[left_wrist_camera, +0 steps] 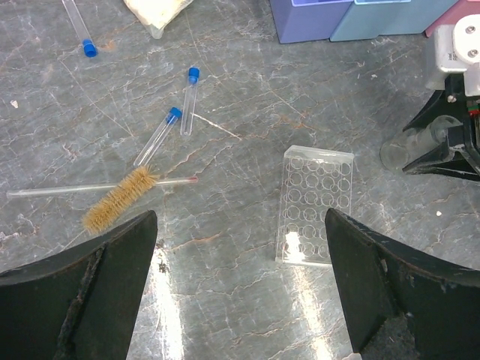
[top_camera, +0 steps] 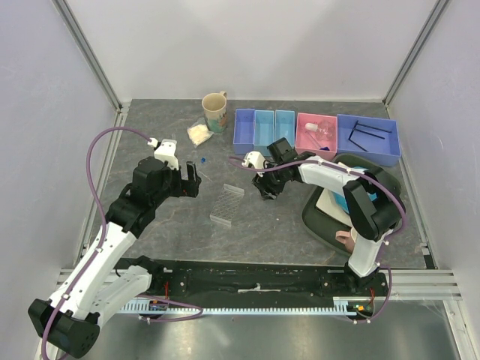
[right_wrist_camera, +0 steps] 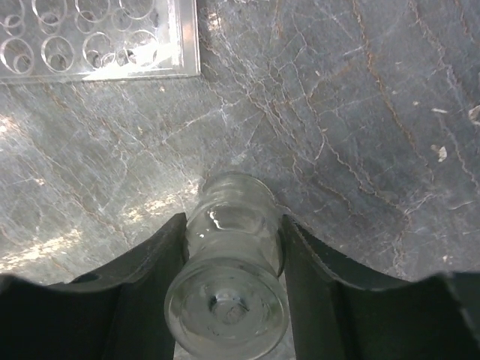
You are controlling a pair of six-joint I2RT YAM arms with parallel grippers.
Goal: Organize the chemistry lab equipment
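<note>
The grey tabletop (top_camera: 285, 232) carries a row of bins (top_camera: 264, 129) along its far edge. In front of them both arms reach toward the middle. The right arm (top_camera: 330, 174) is bent low, and its pincer (right_wrist_camera: 232, 225) stands around a small clear vial (right_wrist_camera: 229, 259), just right of the rack (top_camera: 227, 204). In the right wrist view the vial fills the gap, and the two dark fingers (right_wrist_camera: 161, 255) appear to press on its two sides, so I read this pincer as gripping the vial. I cannot tell whether the vial rests on the stone or is just off it. Its long axis runs along the pincer's own reach, not across it, and one round end faces the wrist camera. The fingers therefore hold it across its narrow width. The bins lie farther back from this pincer, and the right arm is clearly the nearer one to them, so I judge that the coming move is a lift and a carry toward the back. The left pincer (left_wrist_camera: 240, 217) hangs wide open with nothing between its fingers, on the other side of the rack. Beyond it lie a brush (left_wrist_camera: 120, 199) and some blue-capped tubes (left_wrist_camera: 189, 97), well apart from the vial.
</note>
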